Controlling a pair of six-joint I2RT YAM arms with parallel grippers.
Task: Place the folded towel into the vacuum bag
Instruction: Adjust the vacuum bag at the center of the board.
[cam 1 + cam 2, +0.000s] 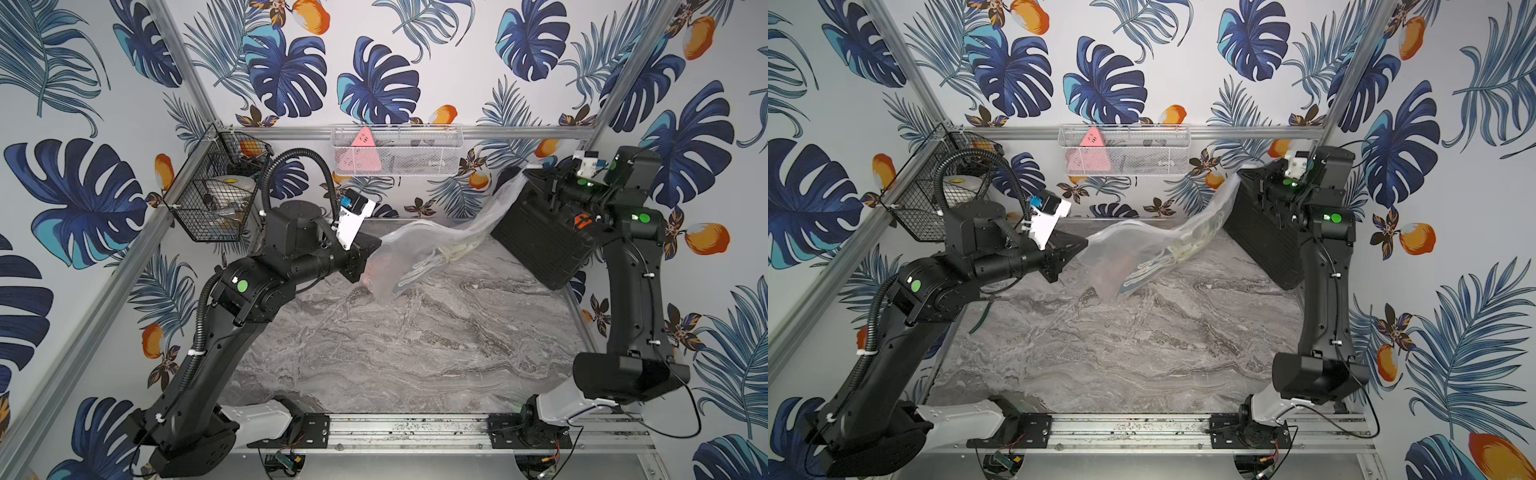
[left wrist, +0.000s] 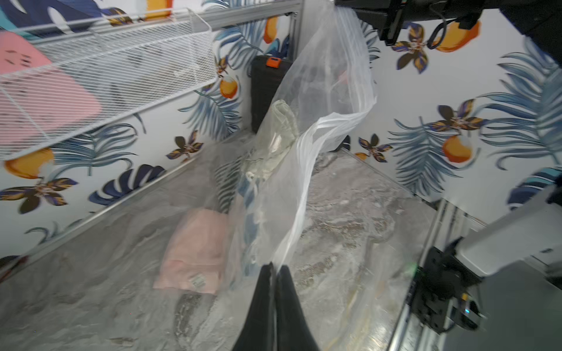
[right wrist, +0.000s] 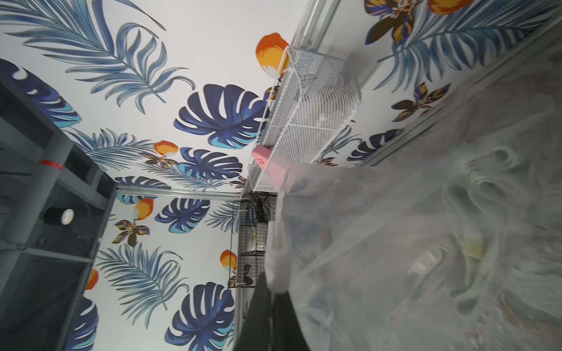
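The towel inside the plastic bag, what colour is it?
Pale pink. The towel shows best in the left wrist view, through the clear bag.

The towel (image 2: 194, 249) shows only hazily through the vacuum bag (image 2: 322, 91); the right end effector (image 3: 271, 291) is blurred, its base cut off.

Around you stand white walls (image 1: 457, 62) printed with blue tropical leaves and orange fruit, framed by aluminium rails (image 1: 519, 132), over a grey marbled tabletop (image 1: 395, 353), with a white mesh basket (image 1: 397, 151) and a black wire basket (image 1: 216, 195) hung up, contents hard to identify.
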